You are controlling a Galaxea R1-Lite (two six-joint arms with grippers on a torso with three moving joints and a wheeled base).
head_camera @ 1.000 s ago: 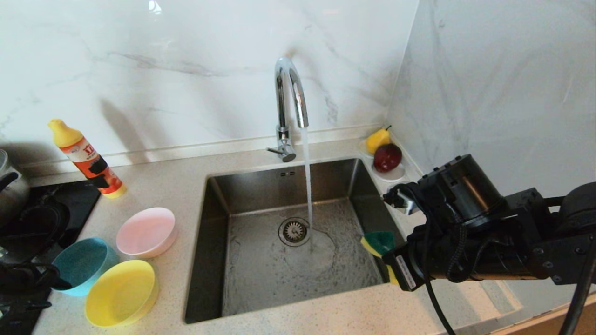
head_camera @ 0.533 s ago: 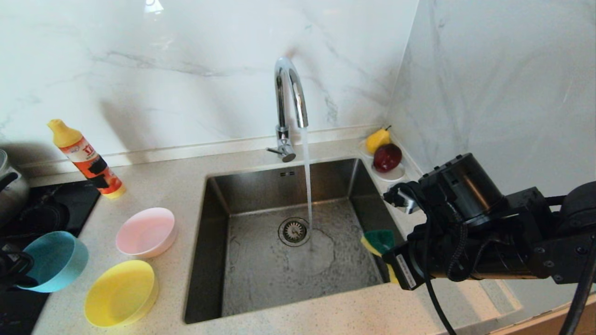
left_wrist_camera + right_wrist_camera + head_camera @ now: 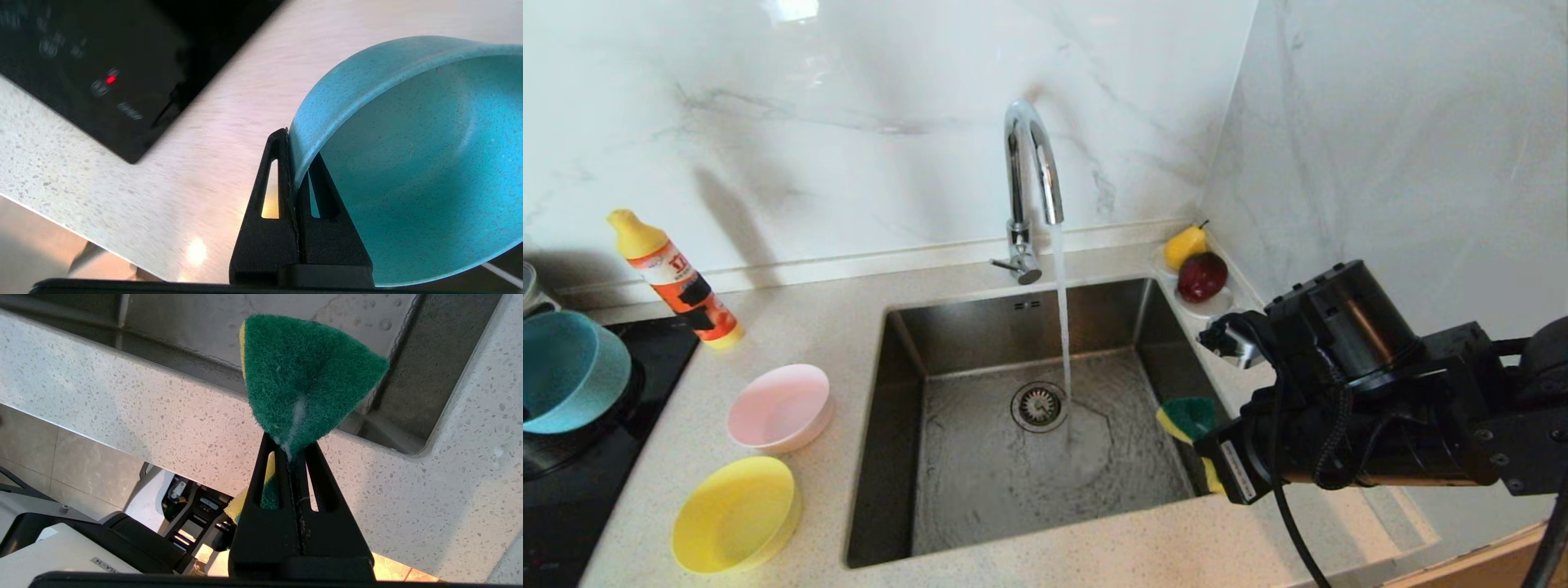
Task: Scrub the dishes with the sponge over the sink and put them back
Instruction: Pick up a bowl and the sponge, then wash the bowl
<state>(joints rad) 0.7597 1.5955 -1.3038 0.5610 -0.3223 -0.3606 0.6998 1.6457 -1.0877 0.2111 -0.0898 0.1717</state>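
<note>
My left gripper [image 3: 292, 161] is shut on the rim of the light blue bowl [image 3: 408, 163], one finger outside the wall and one inside. In the head view the blue bowl [image 3: 568, 371] hangs tilted above the black cooktop at the far left. The pink bowl [image 3: 778, 407] and the yellow bowl [image 3: 735, 513] rest on the counter left of the sink [image 3: 907, 457]. My right gripper [image 3: 291, 451] is shut on the sponge [image 3: 304, 375], green face toward the camera. The sponge [image 3: 1188, 415] is held at the sink's right edge.
Water runs from the chrome faucet [image 3: 1031, 175] onto the basin near the drain [image 3: 1039, 405]. An orange detergent bottle [image 3: 678, 282] stands by the back wall. A white saucer [image 3: 1217, 307] with fruit sits behind the right arm. The black cooktop [image 3: 572, 482] lies at the left.
The left gripper closed on the blue bowl and lifted it off the counter, carrying it up and to the left over the cooktop. The right arm with the sponge stayed in place.
</note>
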